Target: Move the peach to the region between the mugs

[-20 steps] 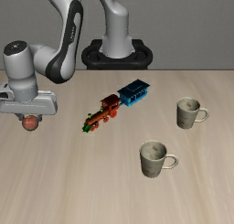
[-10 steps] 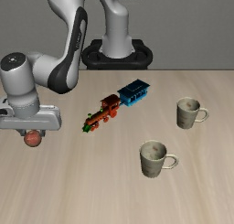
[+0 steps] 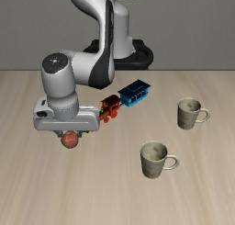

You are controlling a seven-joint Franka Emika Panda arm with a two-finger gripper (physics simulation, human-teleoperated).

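Exterior view: round peach (image 3: 68, 140) in claw (image 3: 67, 134)

We see bright, even, diffuse light over counter (image 3: 55, 196), tone same from left edge to right. We note soft sheen on white arm (image 3: 92, 4), upper centre: light from above. Grey wall (image 3: 202, 27) flat, uniform. Shading soft: mugs (image 3: 158, 160) darker inside than at rims. Peach (image 3: 68, 140), gripped in pincer (image 3: 68, 134), sits shaded beneath it. Counter's far edge runs straight, undistorted.
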